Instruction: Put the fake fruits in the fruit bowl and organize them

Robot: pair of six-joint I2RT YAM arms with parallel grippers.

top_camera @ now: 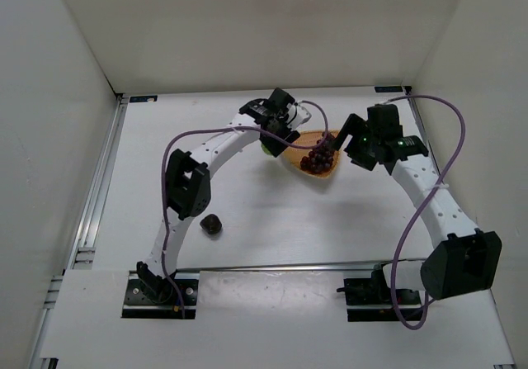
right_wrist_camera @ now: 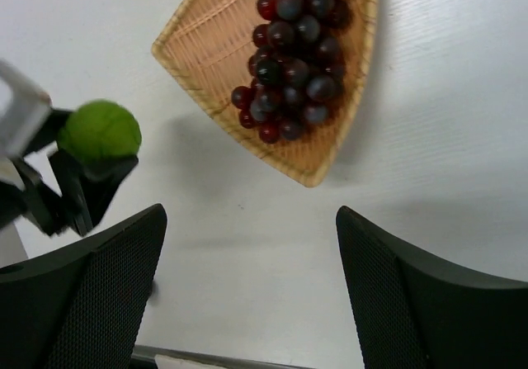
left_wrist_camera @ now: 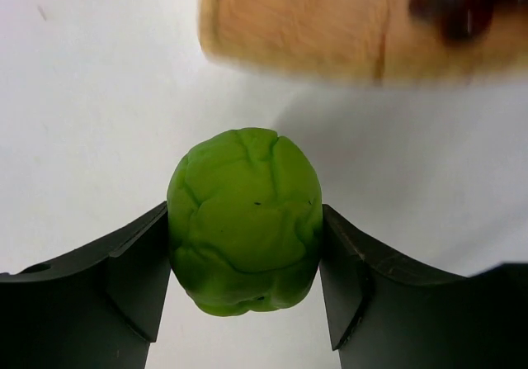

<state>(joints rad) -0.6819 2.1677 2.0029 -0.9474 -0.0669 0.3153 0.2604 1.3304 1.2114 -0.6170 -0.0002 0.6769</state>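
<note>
The wicker fruit bowl (top_camera: 294, 161) lies at the table's middle back, with the dark red-purple grape bunch (top_camera: 318, 158) inside it; both show in the right wrist view, bowl (right_wrist_camera: 216, 30) and grapes (right_wrist_camera: 293, 51). My left gripper (left_wrist_camera: 245, 282) is shut on the bright green round fruit (left_wrist_camera: 245, 218), held just left of the bowl (left_wrist_camera: 330, 30); the fruit also shows in the right wrist view (right_wrist_camera: 99, 130). My right gripper (right_wrist_camera: 252, 290) is open and empty, above the table just right of the bowl. The dark brown-black fruit (top_camera: 212, 224) lies on the table at the near left.
White walls enclose the table on three sides. A metal rail (top_camera: 99, 183) runs along the left edge. Purple cables (top_camera: 450, 171) loop off both arms.
</note>
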